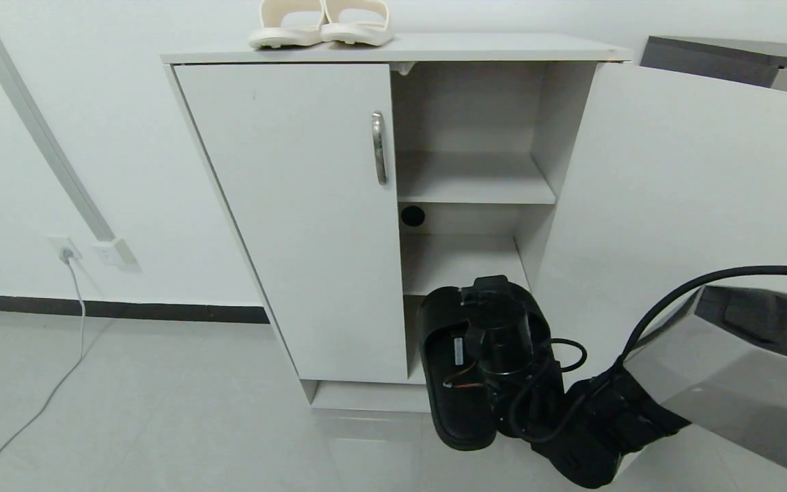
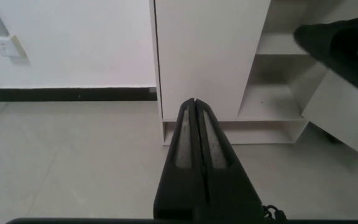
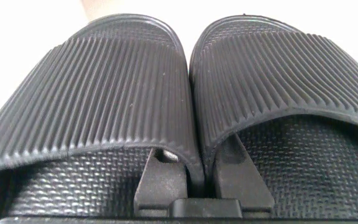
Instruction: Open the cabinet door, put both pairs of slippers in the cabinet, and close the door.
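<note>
Slippers of the black pair sit side by side at the open right half of the cabinet, toes toward its lowest compartment and heels sticking out in front. The right gripper has its fingers tucked under the two ribbed straps, pinching their inner edges together. The cabinet's right door is swung wide and its left door is closed. The cream slippers rest on the cabinet's top. The left gripper, fingers pressed together and holding nothing, hangs low before the cabinet.
</note>
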### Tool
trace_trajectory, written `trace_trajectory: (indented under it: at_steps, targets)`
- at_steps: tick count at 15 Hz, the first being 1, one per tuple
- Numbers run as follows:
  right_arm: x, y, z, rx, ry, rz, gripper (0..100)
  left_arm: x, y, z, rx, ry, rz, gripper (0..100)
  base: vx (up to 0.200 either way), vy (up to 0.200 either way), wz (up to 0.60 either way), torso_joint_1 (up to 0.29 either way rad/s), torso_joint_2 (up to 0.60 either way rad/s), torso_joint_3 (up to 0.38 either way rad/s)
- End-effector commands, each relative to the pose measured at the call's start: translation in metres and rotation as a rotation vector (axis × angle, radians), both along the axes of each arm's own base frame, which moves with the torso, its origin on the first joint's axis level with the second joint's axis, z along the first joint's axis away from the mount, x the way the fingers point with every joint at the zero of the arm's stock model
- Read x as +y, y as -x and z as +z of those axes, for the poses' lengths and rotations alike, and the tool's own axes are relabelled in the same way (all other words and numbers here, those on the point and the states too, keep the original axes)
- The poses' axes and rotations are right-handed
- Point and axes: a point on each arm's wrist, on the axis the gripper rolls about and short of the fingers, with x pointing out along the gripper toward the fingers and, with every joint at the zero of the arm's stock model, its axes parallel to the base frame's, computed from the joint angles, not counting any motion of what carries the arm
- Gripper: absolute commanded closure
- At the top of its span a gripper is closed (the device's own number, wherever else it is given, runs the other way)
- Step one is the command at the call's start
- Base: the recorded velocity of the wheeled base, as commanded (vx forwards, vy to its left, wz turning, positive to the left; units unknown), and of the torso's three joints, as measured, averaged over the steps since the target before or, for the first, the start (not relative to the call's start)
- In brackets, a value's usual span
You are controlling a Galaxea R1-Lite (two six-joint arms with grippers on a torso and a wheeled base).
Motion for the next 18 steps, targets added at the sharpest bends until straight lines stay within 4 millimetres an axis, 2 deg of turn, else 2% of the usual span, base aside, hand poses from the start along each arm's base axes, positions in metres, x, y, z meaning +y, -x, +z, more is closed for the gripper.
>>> trace_trajectory:
  at_steps: [1, 5, 18]
  targets:
    - [0.009, -0.003, -0.007, 0.003, -0.017, 0.013, 100, 0.000, 0.000, 0.000, 0.002, 0.000, 0.001, 100, 0.000, 0.000, 0.00, 0.000, 0.00, 0.000]
    - [0.006, -0.014, -0.013, 0.007, -0.034, -0.014, 100, 0.000, 0.000, 0.000, 0.002, 0.000, 0.001, 100, 0.000, 0.000, 0.00, 0.000, 0.00, 0.000]
    - [0.001, -0.020, -0.020, 0.018, -0.024, -0.033, 100, 0.000, 0.000, 0.000, 0.002, 0.002, 0.001, 100, 0.000, 0.000, 0.00, 0.000, 0.00, 0.000]
